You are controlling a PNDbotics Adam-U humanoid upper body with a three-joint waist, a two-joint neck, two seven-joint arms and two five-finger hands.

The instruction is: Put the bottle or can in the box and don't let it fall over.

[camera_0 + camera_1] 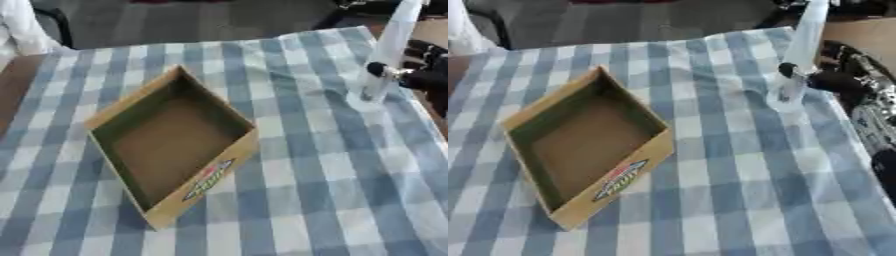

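Broadly, a blue-checked surface [332,200] carries an empty open cardboard box [171,145] at centre-left. Reaching in from the right edge, the black right hand [833,80] curls its fingers [378,69] around a tall clear bottle [385,55] standing upright, well apart from the box. Its top is cut off.

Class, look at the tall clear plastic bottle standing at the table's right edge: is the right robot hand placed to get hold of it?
Probably yes. The right robot hand is already at the tall clear plastic bottle, its fingers touching the lower part, and nothing stands between them. The bottle looks upright on the blue checked tablecloth.
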